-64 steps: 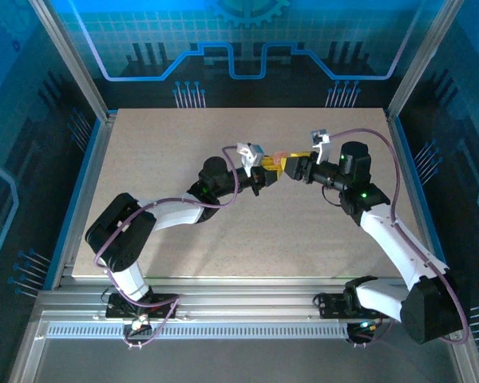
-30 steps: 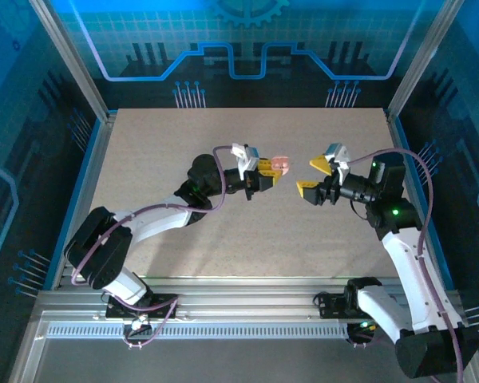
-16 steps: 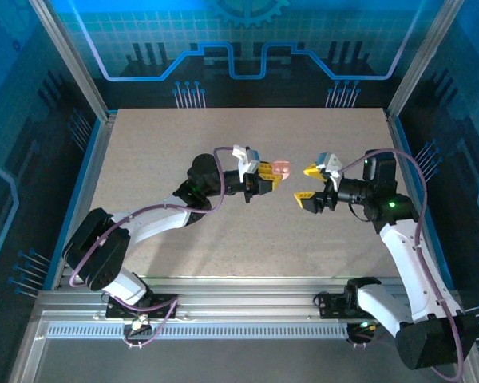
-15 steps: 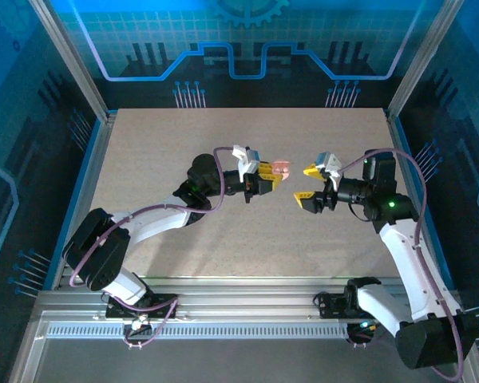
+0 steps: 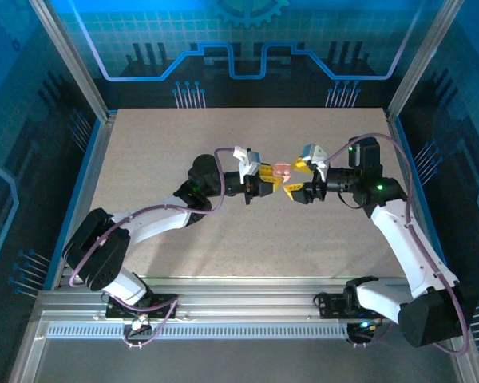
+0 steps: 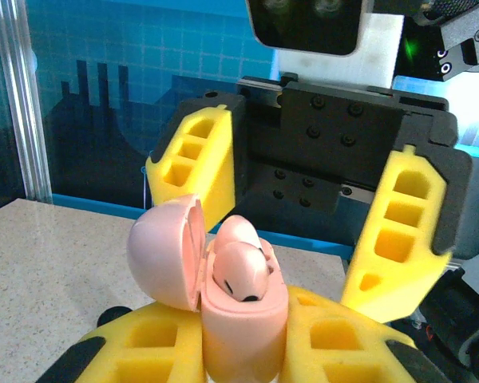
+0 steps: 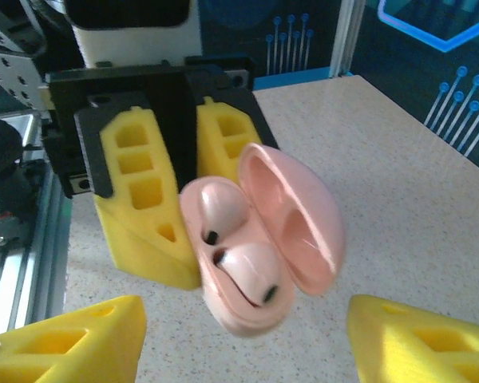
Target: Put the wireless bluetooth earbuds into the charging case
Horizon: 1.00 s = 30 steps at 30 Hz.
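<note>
The left claw [image 5: 273, 172] is gripping the lower body of the pink charging case [image 6: 243, 331] tight between its yellow fingers and is holding it up off the worktop [image 5: 247, 239]; the lid [image 6: 161, 254] is standing hinged open to one side, and two pink earbuds [image 6: 239, 270] are sitting one behind the other in the wells of the case, their rounded backs showing above the rim; the right claw [image 5: 297, 180] is facing the case from the opposite side, its jaws standing wide and holding nothing, the fingertips just short of the case and not touching it; judging from this, the earbuds are looking placed but perhaps not pushed fully home, so the step in hand is probably seating them or folding the lid down; to do it well, the right claw should be coming in slowly and square to the case, touching with one fingertip rather than pinching, and pressing straight along the well so that no earbud is tipping out; if it is the lid, the push belongs on its domed back, following the hinge's swing, with the left claw gripping firmly so that the case is not twisting; any sideways knock is risking an earbud dropping to the worktop
</note>
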Motion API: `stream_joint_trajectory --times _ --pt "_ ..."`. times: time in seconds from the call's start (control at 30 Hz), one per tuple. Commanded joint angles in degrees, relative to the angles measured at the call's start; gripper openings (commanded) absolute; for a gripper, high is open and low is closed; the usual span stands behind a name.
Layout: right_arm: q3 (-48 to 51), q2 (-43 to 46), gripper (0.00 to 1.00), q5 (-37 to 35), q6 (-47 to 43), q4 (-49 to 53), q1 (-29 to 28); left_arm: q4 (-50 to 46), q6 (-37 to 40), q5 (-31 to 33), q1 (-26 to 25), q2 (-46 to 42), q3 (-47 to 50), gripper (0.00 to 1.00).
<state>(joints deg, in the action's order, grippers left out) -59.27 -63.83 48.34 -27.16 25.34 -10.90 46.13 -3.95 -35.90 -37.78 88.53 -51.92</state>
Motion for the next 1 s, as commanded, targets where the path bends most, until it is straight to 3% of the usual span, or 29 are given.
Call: stream_joint_trajectory --times 0.0,0.23,0.5,0.63,0.8,0.97 --pt "-1.8 0.4 0.63 3.9 -4.6 0.9 -1.1 0.9 1.0 -1.6 -0.6 -1.7 -0.2 0.17" --pt "0.2 4.9 0.57 2.6 -8.1 0.7 -1.0 0.5 1.4 -1.3 -0.6 -1.4 0.2 0.17" --pt "3.6 8.9 0.53 0.4 -4.9 -4.6 0.4 0.4 1.1 -1.7 -0.6 -0.4 0.0 0.17" --pt "4.6 10.0 0.55 -4.9 4.3 -8.2 2.4 -1.7 0.4 -0.6 -0.9 1.3 -1.6 0.17" --pt "6.5 12.1 0.58 -14.1 19.4 -10.9 4.9 -7.7 -4.3 5.6 -1.7 5.2 -5.4 0.16" --pt "7.5 12.6 0.59 -23.5 32.6 -7.5 6.5 -8.8 -16.2 10.7 -2.4 12.0 -9.2 0.16"
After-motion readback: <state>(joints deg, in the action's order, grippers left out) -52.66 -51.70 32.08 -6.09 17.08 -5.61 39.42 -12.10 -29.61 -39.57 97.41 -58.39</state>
